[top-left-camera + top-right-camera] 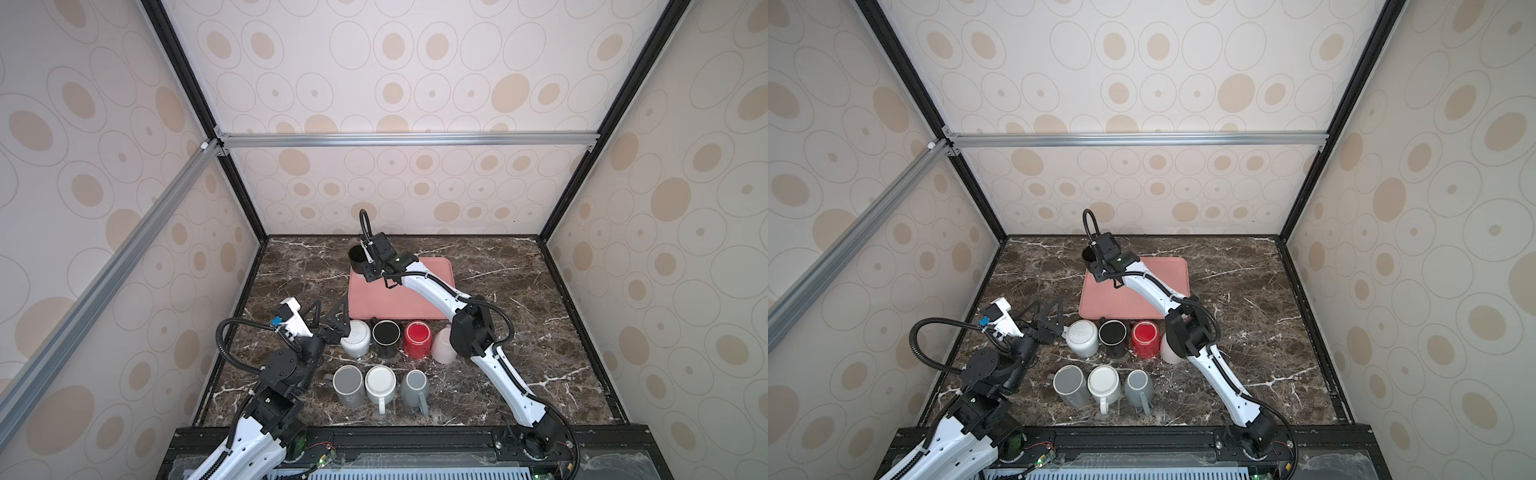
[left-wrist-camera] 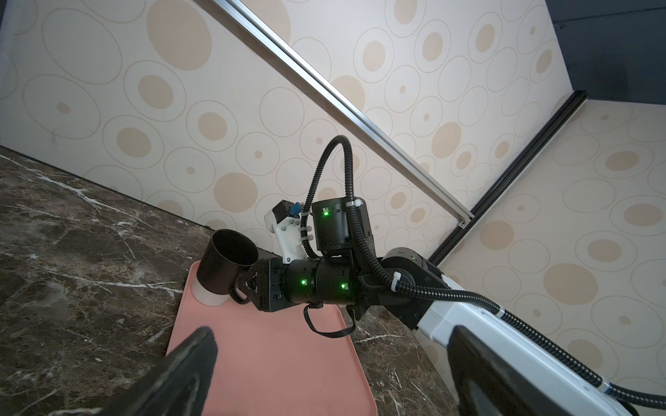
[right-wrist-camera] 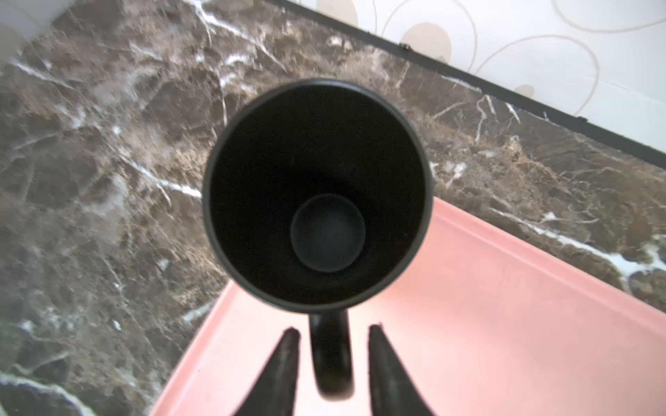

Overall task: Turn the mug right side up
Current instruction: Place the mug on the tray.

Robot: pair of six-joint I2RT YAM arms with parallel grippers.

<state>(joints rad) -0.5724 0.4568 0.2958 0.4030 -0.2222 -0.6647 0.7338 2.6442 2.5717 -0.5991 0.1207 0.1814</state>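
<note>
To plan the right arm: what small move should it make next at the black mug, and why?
Probably draw the right gripper straight back. The black mug stands mouth up on the pink tray, and both fingers show gaps beside its handle.

1. Brown marble table [image 1: 519, 332], white-veined.
2. Pink tray [image 1: 436, 269] lies mid-surface, toward the far edge.
3. A row stands just in front of the tray: silvery-white mug [image 1: 356, 338], black mug [image 1: 385, 334], red mug [image 1: 417, 338], and pale pink mug [image 1: 441, 347], which is partly hidden.
4. A second row stands nearer the front edge: grey mug [image 1: 349, 384], white mug [image 1: 380, 384], second grey mug [image 1: 414, 387].
</note>
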